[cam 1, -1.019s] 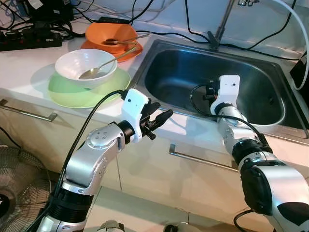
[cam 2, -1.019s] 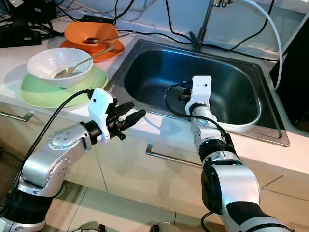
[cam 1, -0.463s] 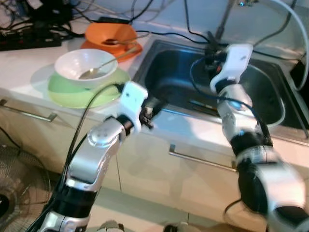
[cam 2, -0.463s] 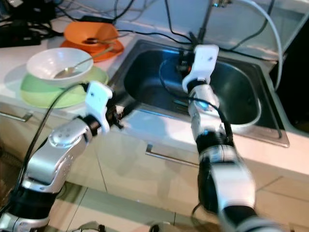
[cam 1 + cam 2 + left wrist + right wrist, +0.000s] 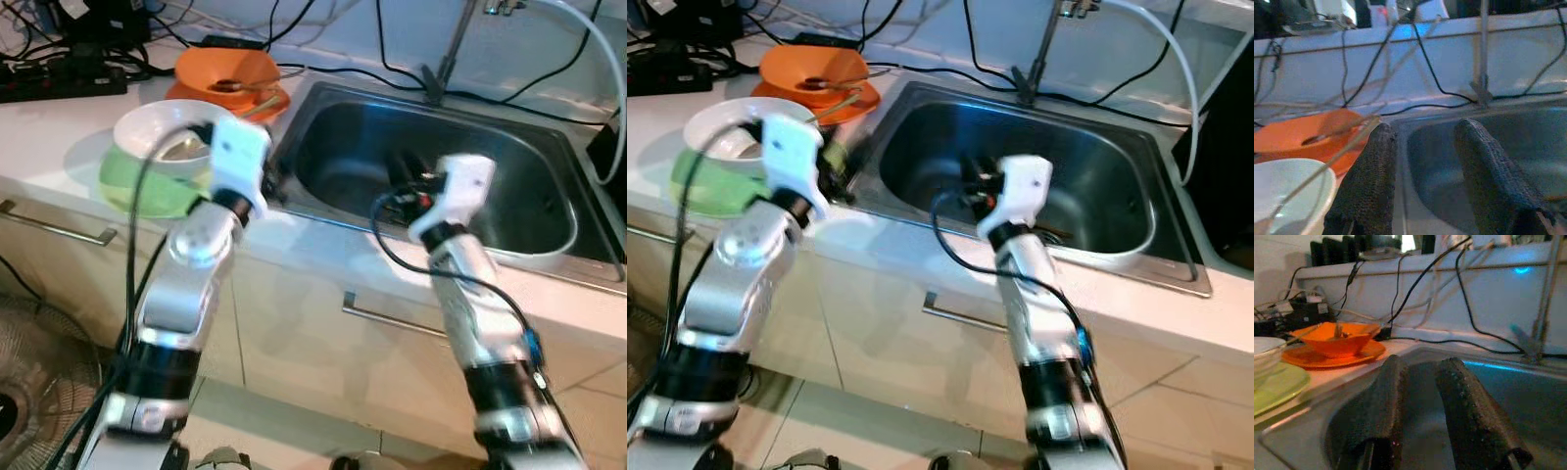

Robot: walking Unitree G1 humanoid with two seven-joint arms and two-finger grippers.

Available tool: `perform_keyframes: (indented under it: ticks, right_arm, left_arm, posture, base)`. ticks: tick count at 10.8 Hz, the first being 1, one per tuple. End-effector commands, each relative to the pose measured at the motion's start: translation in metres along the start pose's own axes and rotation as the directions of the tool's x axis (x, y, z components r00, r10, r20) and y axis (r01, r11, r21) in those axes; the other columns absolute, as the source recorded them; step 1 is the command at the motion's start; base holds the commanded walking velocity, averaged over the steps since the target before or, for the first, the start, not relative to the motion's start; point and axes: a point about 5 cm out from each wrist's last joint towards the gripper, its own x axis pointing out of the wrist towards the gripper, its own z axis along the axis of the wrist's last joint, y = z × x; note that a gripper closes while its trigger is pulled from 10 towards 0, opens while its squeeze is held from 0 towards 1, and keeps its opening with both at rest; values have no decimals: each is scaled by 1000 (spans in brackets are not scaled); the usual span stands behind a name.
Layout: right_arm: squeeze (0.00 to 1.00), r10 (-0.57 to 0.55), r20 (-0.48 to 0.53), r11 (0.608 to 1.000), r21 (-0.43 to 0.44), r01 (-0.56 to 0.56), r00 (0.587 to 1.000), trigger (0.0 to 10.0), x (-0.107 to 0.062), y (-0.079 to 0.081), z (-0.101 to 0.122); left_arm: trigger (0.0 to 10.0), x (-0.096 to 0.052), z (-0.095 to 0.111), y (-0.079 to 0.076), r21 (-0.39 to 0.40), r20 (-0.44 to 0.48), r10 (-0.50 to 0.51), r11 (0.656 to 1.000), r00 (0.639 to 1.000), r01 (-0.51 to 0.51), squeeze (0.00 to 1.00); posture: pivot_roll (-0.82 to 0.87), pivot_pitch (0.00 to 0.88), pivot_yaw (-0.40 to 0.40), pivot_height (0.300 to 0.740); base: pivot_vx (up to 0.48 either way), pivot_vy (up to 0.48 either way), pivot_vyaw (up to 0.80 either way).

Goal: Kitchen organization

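Dishes are waiting untouched on the worktop [image 5: 59, 127] left of the sink [image 5: 549, 245]: white bowl [image 5: 162, 137] on green plate [image 5: 132, 186], orange bowl [image 5: 230, 70] behind. Your left gripper [image 5: 1422, 181], fingers parted and empty, is swinging up toward the white bowl; your right gripper [image 5: 1420, 416], also parted, is dropping back over the basin. You're lining up a first pickup.

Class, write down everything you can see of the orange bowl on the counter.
The orange bowl is a shallow, glossy dish, plastic or glazed by its look. It sits upright on a matching orange plate on the white counter, left of the steel sink and behind the white bowl. A spoon-like utensil lies in it, its handle sticking out over the rim towards the sink. Black cables run behind it.
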Motion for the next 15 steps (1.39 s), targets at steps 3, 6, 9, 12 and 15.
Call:
perform_keyframes:
  ticks: [3,6,9,12,15]
  right_arm:
    - [0,-75,-4,997,-28,75,997,10000,-12,-10,6]
    - [0,-115,-73,993,-13,114,991,10000,-21,-6,-11]
    - [0,-105,-111,994,17,107,988,10000,-26,6,-22]
    - [0,-100,-118,994,21,103,988,10000,-26,9,-23]
    - [0,-93,-121,995,23,96,988,10000,-24,11,-23]
  left_arm:
    - [10000,-3,-7,7,7,-14,38,999,999,-38,0]
    - [10000,-4,-11,15,35,-17,106,994,994,-105,0]
    - [10000,0,-9,33,45,-9,204,978,979,-204,0]
    - [10000,-1,-17,45,-49,-59,252,966,966,-255,0]
    - [10000,-10,-25,53,-120,-106,288,946,952,-300,0]
  posture:
    - [-13,43,-79,719]
    - [-3,45,-83,719]
    - [2,48,-83,719]
    - [3,49,-82,719]
    - [5,52,-83,719]
  base:
    - [0,0,0]
    - [0,0,0]
    - [0,0,0]
    - [0,0,0]
    - [0,0,0]
